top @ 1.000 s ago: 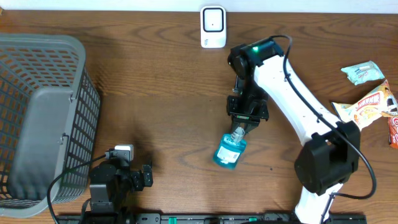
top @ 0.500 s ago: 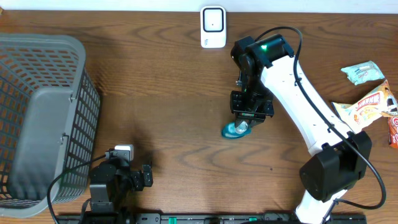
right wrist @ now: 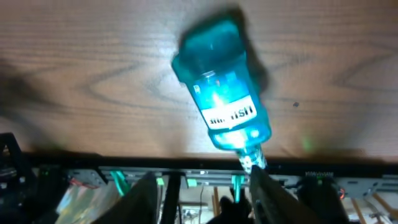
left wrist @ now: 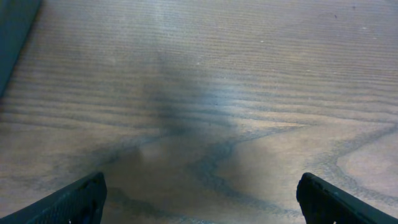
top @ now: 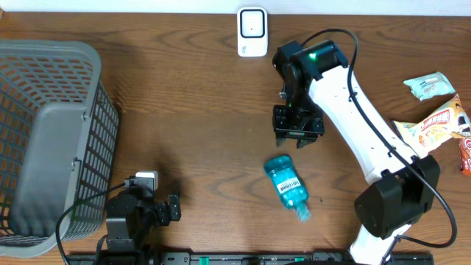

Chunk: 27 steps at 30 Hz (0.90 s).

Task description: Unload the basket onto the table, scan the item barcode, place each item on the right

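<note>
A teal bottle (top: pixel 287 188) with a white brand label lies flat on the wooden table, its cap pointing toward the front edge. In the right wrist view the bottle (right wrist: pixel 224 93) lies beyond the fingertips, label up. My right gripper (top: pixel 298 136) hangs above the table just behind the bottle, open, with nothing between its fingers (right wrist: pixel 146 199). It is apart from the bottle. My left gripper (top: pixel 173 208) rests at the front left, and its wrist view shows the gripper (left wrist: pixel 199 199) open wide over bare wood. A white scanner (top: pixel 252 31) stands at the back edge.
A grey wire basket (top: pixel 44 132) fills the left side of the table. Snack packets (top: pixel 434 125) lie at the right edge. The table's front rail (right wrist: pixel 199 177) shows just past the bottle's cap.
The right gripper held the bottle by its cap, drew it up under itself, then opened. The bottle now lies free on the table nearer the front, label up. The left arm has not moved.
</note>
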Available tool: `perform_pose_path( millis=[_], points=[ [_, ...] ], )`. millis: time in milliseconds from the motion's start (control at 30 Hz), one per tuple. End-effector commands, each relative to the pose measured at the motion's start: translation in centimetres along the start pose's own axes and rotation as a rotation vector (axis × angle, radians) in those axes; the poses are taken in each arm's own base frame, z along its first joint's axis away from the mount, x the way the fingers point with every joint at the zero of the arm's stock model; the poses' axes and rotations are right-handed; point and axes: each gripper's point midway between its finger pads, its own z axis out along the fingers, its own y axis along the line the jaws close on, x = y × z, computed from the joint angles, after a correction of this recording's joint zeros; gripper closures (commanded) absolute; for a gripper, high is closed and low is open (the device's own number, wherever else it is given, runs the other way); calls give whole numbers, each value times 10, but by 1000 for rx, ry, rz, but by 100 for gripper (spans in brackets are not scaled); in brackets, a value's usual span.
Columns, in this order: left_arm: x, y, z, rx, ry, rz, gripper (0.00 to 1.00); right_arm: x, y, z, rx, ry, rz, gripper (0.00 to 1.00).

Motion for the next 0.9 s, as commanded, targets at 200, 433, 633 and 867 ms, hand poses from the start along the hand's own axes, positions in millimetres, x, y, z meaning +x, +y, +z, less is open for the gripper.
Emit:
perform_pose_path(
  millis=[200, 433, 633, 867],
  points=[
    [5, 0, 1, 1, 15, 8, 2, -28, -13, -17, 46, -175, 101, 51],
    [5, 0, 1, 1, 16, 8, 2, -21, -7, -57, -59, -325, 163, 39],
    [5, 0, 1, 1, 16, 8, 2, 3, -34, -128, -72, -630, 162, 16],
    [5, 0, 1, 1, 15, 8, 2, 35, -57, -166, -16, -830, 153, 1]
  ],
)
